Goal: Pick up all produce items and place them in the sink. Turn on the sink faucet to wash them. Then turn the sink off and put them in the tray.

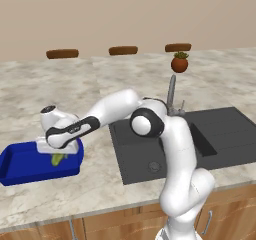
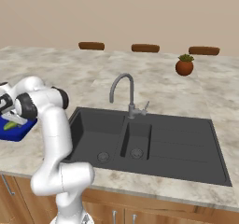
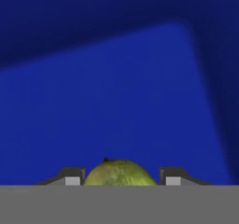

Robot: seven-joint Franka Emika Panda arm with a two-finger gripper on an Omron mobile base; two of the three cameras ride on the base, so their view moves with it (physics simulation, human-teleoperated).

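now fruit (image 3: 120,172) over tray (image 3: 116,101)

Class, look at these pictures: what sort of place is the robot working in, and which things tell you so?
Most likely a kitchen. A dark double-basin sink with a gooseneck faucet is set in a marble-look counter, with wooden cabinet fronts below.

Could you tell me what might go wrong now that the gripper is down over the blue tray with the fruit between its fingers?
The oval fruit could roll across the blue tray when the gripper lets go. It may also cling to a finger and lift back out. The hand sits low, so withdrawing carelessly could nudge the tray's rim.
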